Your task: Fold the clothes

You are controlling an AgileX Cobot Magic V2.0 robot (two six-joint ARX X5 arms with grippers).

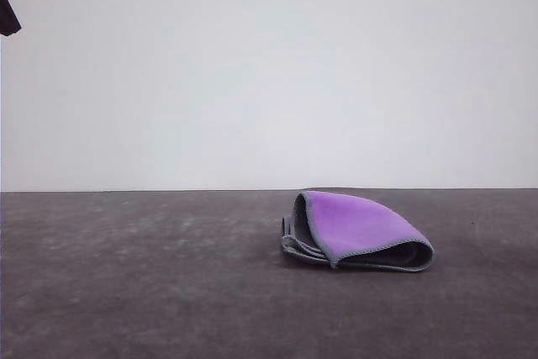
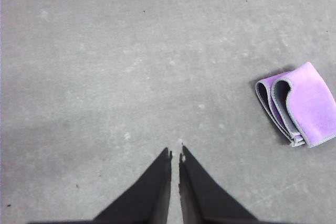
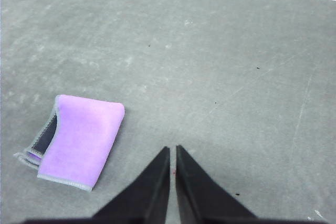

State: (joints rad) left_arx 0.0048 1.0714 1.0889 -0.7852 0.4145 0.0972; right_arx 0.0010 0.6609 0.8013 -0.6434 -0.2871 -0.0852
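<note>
A plain white wall (image 1: 269, 65) stands behind the table (image 1: 126, 292), bare and evenly lit, meeting the tabletop in a straight level line. The table surface is dark grey and matte, mottled with paler scuffs, faint scratches and small specks. The light is soft and even, with only weak shadows.

No legible text, label, brand mark, number or sign appears on any surface in the three views.
</note>
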